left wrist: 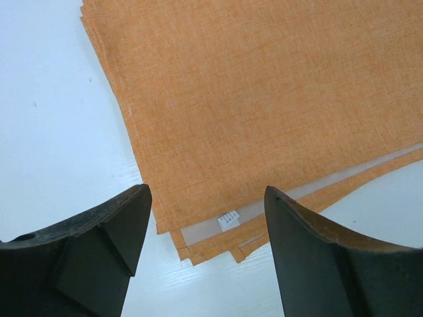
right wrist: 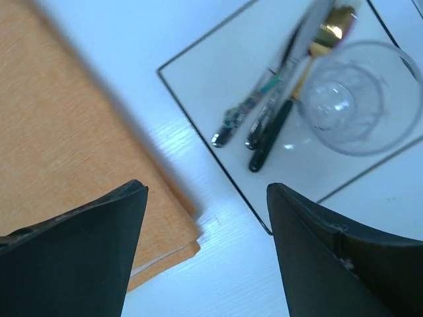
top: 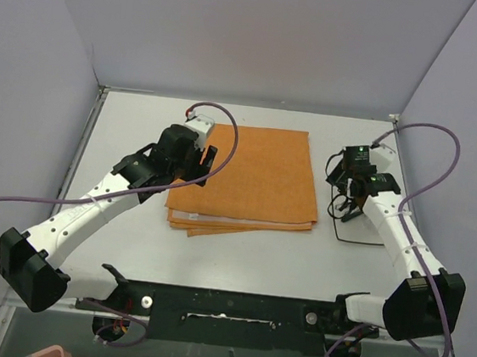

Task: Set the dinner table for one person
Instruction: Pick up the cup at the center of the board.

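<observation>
Left end effector [left wrist: 208,198], released, hangs above a corner of the orange cloth [left wrist: 264,99]; right end effector [right wrist: 206,195], also released, hovers over the worktop [right wrist: 218,264] between cloth and plate [right wrist: 218,72].

Orange folded cloth [top: 247,179] lying flat in the middle, stacked layers and a small white tag [left wrist: 229,219] showing at its near edge, square white plate [right wrist: 198,72] with thin dark rim just right of it, blurred cutlery [right wrist: 264,122] on the plate, a clear glass [right wrist: 350,99] beside the cutlery

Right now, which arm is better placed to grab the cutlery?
Likely right: its open fingers hang beside the square white plate carrying the metal cutlery. Left fingers sit over the orange folded cloth.
</observation>
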